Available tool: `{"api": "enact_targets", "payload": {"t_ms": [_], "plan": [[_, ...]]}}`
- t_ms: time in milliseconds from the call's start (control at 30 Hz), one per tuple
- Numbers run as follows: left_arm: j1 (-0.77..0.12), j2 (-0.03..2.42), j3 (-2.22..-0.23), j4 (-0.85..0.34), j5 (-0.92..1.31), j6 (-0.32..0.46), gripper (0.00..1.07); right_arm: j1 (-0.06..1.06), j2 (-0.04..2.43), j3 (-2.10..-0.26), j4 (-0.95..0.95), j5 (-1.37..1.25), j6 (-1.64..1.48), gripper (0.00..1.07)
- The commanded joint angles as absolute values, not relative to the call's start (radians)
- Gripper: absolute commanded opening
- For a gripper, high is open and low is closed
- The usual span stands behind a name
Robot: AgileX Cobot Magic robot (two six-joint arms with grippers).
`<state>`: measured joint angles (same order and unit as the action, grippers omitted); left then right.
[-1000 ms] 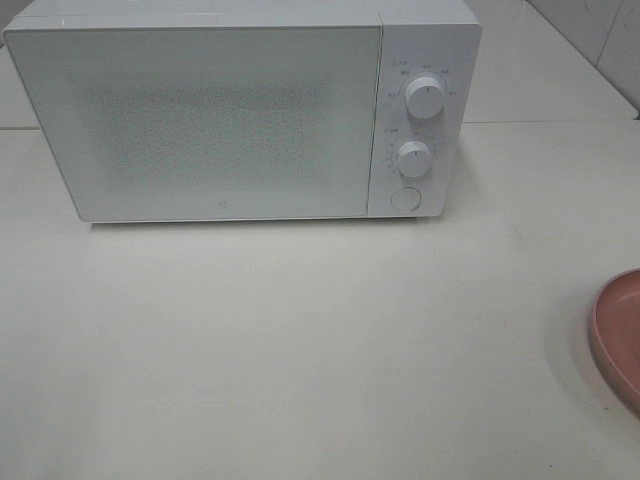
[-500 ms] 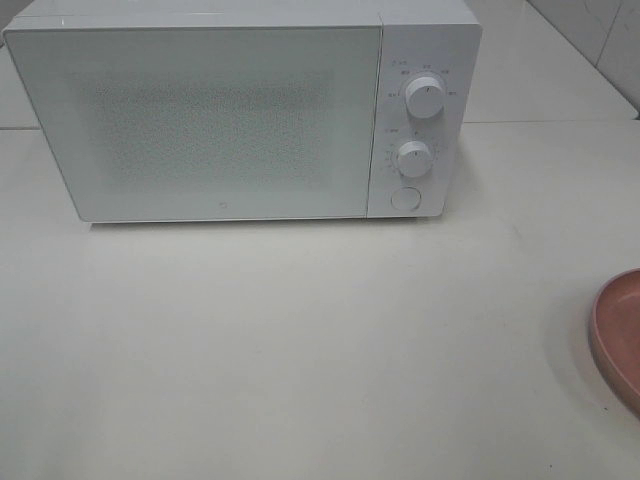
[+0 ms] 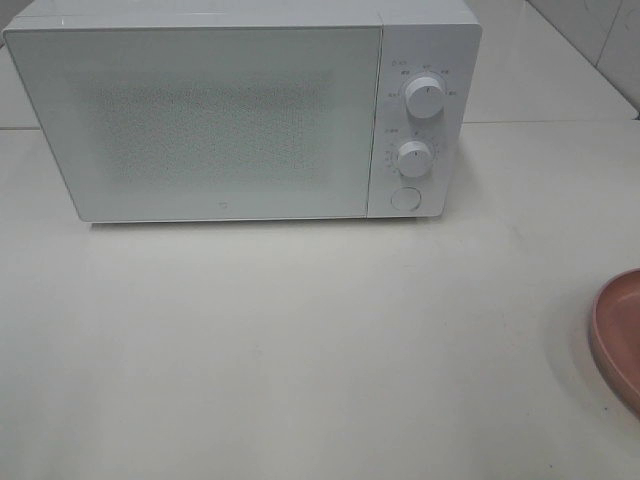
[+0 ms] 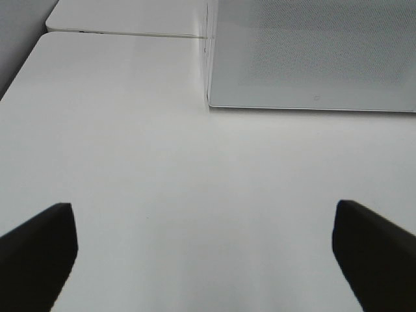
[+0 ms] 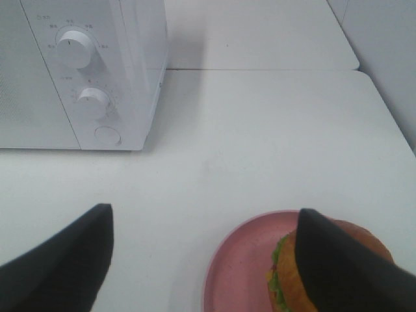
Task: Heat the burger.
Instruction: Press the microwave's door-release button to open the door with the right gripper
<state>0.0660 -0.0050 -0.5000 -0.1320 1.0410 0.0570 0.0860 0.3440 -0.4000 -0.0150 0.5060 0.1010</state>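
Checking in: how far along is the heating? (desk)

Barely begun, by my reading. The microwave (image 3: 220,120) has its door (image 3: 200,125) shut, and the burger (image 5: 285,276) sits on the pink plate (image 5: 237,273) off to the right of the table (image 3: 300,350), well apart from the oven. (me)

And the arms? (desk)

My left gripper (image 4: 203,218) hangs spread wide over bare table near the door's front, holding nothing. My right gripper (image 5: 205,218) is also parted and empty, above the plate's side of the table. Opening the door, carrying the burger in, closing up and turning a knob (image 3: 425,98) are all left to do. (me)

Anything you can't see? (desk)

Plenty. The high camera shows neither arm, catches only a sliver of the plate at its edge, and misses the burger entirely. On the right wrist camera one finger (image 5: 344,266) covers much of the bun. The door is speckled, so the inside is probably empty, though I can't confirm it. The knob markings are too small to read. (me)
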Motion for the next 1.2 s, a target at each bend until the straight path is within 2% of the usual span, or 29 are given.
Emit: {"api": "enact_targets", "payload": {"t_ms": [33,500,1033,1200], "plan": [[0.061,-0.029,-0.497,-0.138,1.034,0.059,1.0,0.081,0.377,-0.377,-0.021,0.402,0.102,0.75],[0.061,-0.029,-0.497,-0.138,1.034,0.059,1.0,0.081,0.584,-0.327,-0.021,0.04,0.101,0.75],[0.061,-0.029,-0.497,-0.138,1.034,0.059,1.0,0.081,1.01,-0.325,-0.017,-0.513,0.026,0.75],[0.061,-0.029,-0.497,-0.138,1.034,0.059,1.0,0.082,1.145,-0.325,0.089,-0.604,-0.012,0.75]]}}
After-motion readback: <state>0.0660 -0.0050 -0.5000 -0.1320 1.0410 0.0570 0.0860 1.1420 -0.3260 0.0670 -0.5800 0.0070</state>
